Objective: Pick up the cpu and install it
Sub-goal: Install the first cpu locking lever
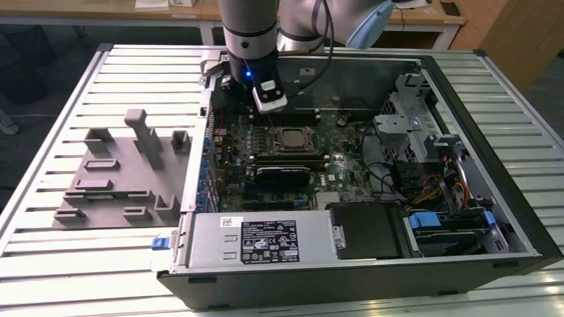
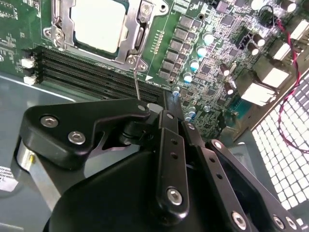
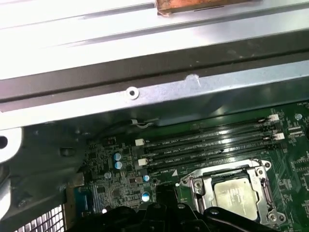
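Since cpu sits in socket frame, gripper hangs near motherboard edge, jaws together, empty; lever likely wants slow, square pressure.

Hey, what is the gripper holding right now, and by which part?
Not the cpu: it lies in the socket frame, apart from the gripper. The gripper holds nothing else either.
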`<state>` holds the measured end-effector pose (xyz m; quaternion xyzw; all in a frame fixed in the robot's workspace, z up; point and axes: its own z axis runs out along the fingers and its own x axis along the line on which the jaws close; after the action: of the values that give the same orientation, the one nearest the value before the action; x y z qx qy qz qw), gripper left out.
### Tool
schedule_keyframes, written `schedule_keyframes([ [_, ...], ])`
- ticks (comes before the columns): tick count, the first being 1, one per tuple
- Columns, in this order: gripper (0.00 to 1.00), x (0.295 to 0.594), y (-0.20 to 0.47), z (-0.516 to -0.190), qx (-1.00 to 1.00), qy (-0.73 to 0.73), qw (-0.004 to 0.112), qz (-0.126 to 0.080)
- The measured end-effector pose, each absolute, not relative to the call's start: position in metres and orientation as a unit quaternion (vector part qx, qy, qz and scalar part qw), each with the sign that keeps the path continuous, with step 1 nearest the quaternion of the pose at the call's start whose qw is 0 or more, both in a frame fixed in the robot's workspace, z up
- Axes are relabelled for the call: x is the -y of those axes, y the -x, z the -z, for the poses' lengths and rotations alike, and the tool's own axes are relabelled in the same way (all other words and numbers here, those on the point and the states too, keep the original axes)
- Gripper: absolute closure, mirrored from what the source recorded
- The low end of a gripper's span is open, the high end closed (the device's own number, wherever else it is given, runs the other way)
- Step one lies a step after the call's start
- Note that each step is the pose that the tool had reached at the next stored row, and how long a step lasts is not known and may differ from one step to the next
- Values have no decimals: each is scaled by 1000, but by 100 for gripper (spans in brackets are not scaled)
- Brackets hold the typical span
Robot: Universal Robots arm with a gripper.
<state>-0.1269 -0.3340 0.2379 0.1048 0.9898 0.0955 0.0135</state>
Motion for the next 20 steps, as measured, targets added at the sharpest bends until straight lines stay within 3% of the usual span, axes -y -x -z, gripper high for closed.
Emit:
schedule_keyframes([
  [20,89,334,127,-250,-988,-104,12,-113],
])
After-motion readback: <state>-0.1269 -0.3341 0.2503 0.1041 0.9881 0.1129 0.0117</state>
